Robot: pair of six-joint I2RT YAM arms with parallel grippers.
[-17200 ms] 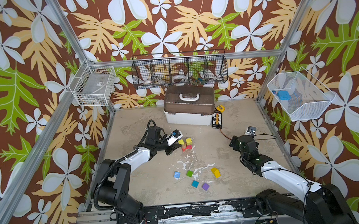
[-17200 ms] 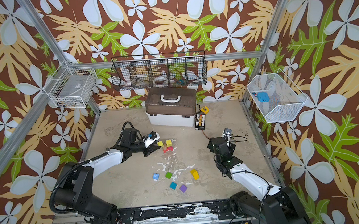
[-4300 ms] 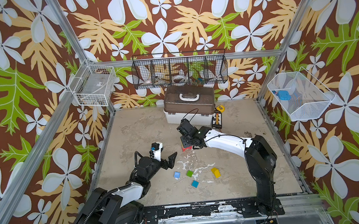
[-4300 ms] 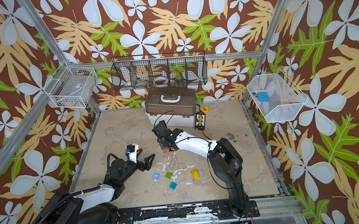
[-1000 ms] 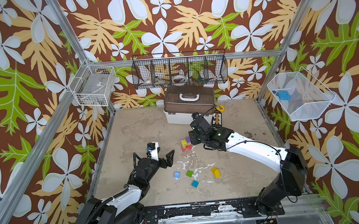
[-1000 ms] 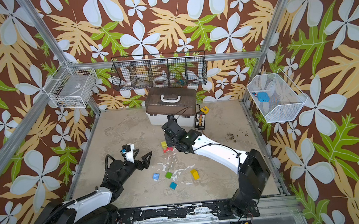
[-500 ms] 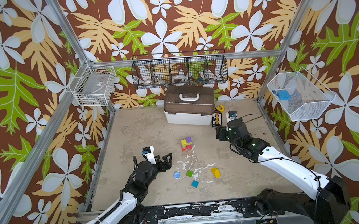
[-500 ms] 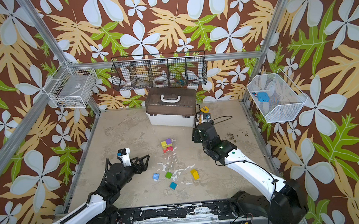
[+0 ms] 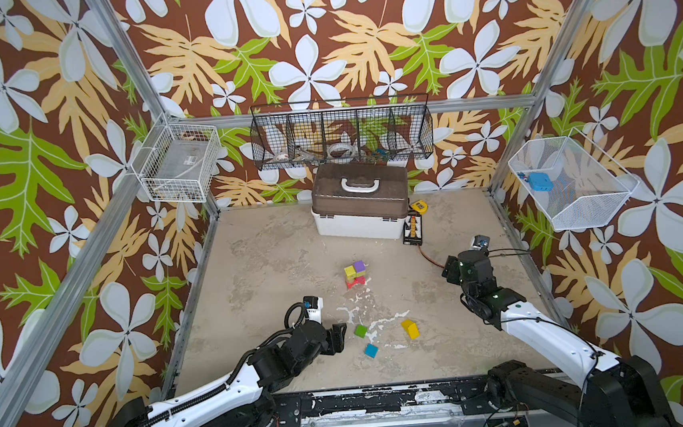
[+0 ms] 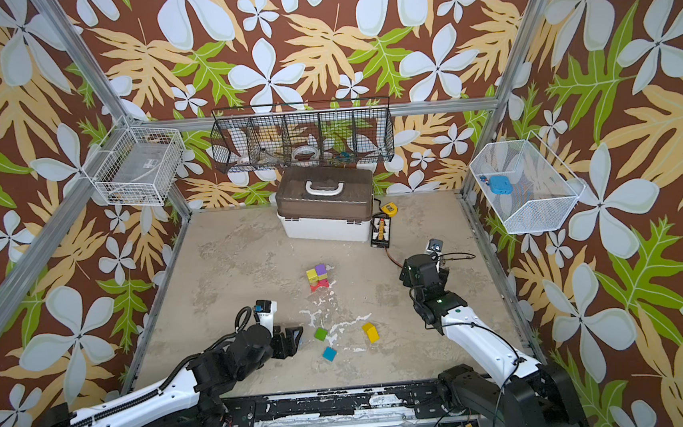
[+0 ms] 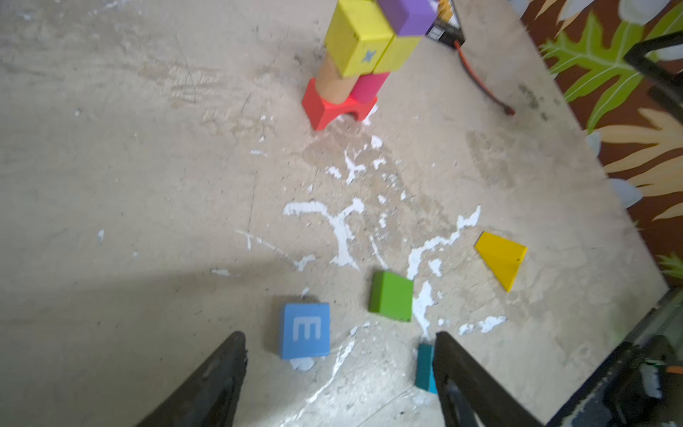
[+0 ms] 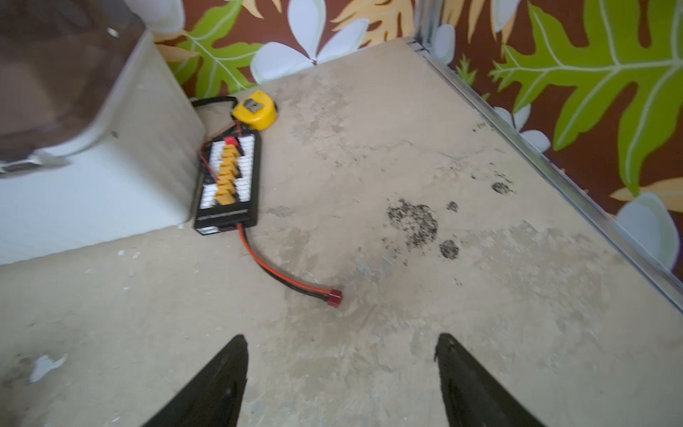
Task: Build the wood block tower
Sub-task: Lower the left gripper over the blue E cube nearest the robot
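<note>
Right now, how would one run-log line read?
left gripper: open, near blue E block; right gripper: open, empty; tower: purple cube on top; loose: green cube, teal cube, yellow wedge

From up top I see the tower [image 9: 355, 274] standing mid-counter [image 9: 260, 262]: a red piece [image 9: 356, 282] at the bottom, with a yellow cube [image 9: 349, 271] and a purple cube [image 9: 360, 266] side by side above it. Nearer me lie three loose blocks, apart from one another: a green cube [image 9: 360, 331], a teal cube [image 9: 370, 350] and a yellow piece [image 9: 410, 329]. My left tool [image 9: 338, 337] sits low just beside the green cube, with a sliver of counter between them. My right tool [image 9: 452, 270] hangs well right of the tower, near the end of a red cable [image 9: 430, 255]. I cannot read either tool's jaws from here.
</note>
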